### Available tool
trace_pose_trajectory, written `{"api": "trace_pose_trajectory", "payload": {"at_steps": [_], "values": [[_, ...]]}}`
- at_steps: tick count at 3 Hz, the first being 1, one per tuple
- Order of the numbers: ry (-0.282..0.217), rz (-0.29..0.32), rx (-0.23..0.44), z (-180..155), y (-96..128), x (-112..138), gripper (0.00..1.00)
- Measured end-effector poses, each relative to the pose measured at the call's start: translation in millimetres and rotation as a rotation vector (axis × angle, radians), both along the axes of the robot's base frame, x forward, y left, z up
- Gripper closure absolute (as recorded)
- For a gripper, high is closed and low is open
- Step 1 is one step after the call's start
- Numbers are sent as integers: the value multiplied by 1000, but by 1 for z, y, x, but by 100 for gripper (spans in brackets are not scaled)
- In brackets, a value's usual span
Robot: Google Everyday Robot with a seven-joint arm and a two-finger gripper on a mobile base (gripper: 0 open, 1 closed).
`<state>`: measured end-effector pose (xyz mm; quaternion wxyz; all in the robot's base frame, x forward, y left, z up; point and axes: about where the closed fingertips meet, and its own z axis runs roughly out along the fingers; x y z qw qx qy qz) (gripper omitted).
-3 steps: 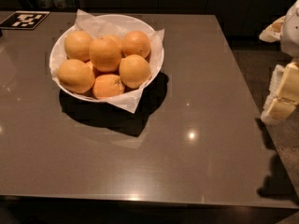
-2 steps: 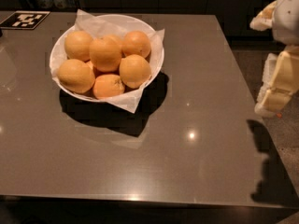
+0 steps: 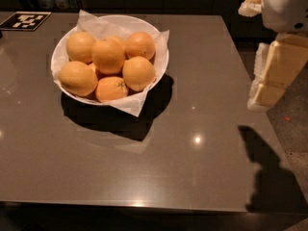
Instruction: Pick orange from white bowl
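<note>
The white bowl (image 3: 161,57) stands on the far left part of the dark table, lined with white paper whose corners stick out over the rim. Several oranges fill it. The orange (image 3: 108,55), large and evenly bright, sits in the middle of the pile. A paler one (image 3: 78,78) lies at the front left and a smaller, darker one (image 3: 111,88) at the front. My gripper (image 3: 272,73), cream and white, hangs at the right edge of the view, beside the table's right edge and far right of the bowl. It holds nothing that I can see.
The dark grey table (image 3: 192,143) reflects ceiling lights. A black-and-white marker tag (image 3: 25,20) lies at its far left corner. The arm's shadow (image 3: 262,162) falls on the table's front right corner. The floor shows to the right of the table.
The gripper has moved left and a little up, closer to the table's right edge. Its shadow has slid left onto the table. The bowl and oranges have not moved.
</note>
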<state>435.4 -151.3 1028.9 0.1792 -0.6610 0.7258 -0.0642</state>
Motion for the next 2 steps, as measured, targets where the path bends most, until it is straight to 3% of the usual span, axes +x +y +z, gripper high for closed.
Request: {"api": "trace_pose_trajectory", "payload": {"at_steps": [1, 2], "values": [[-31, 11, 17, 9, 10, 1, 0], [-48, 27, 34, 24, 48, 15, 0]]}}
